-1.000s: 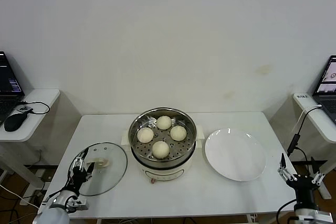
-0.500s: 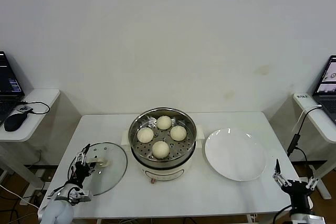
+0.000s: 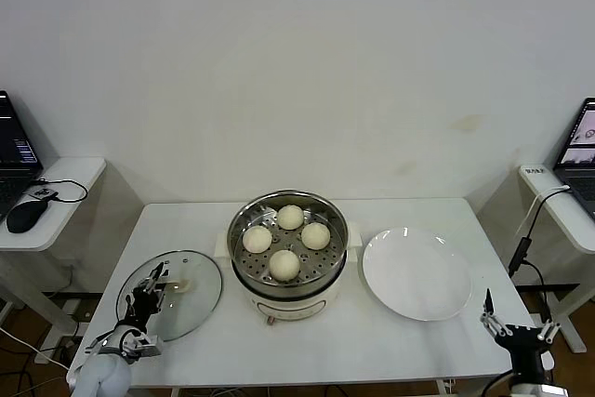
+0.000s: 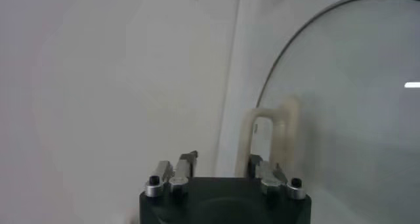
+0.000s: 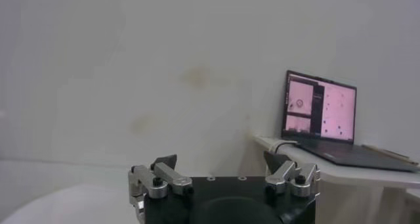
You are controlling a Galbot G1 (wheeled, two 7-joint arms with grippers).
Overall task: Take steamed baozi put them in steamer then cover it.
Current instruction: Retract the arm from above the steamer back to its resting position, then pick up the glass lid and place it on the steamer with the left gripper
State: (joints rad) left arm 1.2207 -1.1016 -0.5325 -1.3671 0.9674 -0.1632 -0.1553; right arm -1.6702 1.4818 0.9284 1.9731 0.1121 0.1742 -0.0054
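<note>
My left hand (image 3: 149, 294) sits low at the near left corner of the table (image 3: 400, 341), right at the cover (image 3: 191, 290), which lies flat on the table just left of the steamer (image 3: 288, 248). The cream handle (image 4: 269, 130) of the cover stands upright just ahead of my left fingers (image 4: 186, 163); they are spread, and the handle seems to line up with one finger more than with the gap, though the close wrist view leaves that uncertain. I cannot see any contact with the handle.

The steamer stands uncovered at the middle of the table, and all four steamed baozi (image 3: 285, 264) rest on its perforated tray. A white plate (image 3: 416, 274) lies just to its right.

My right hand (image 3: 516, 332) hangs off the near right corner of the table, fingers apart and holding nothing, well away from the steamer.
</note>
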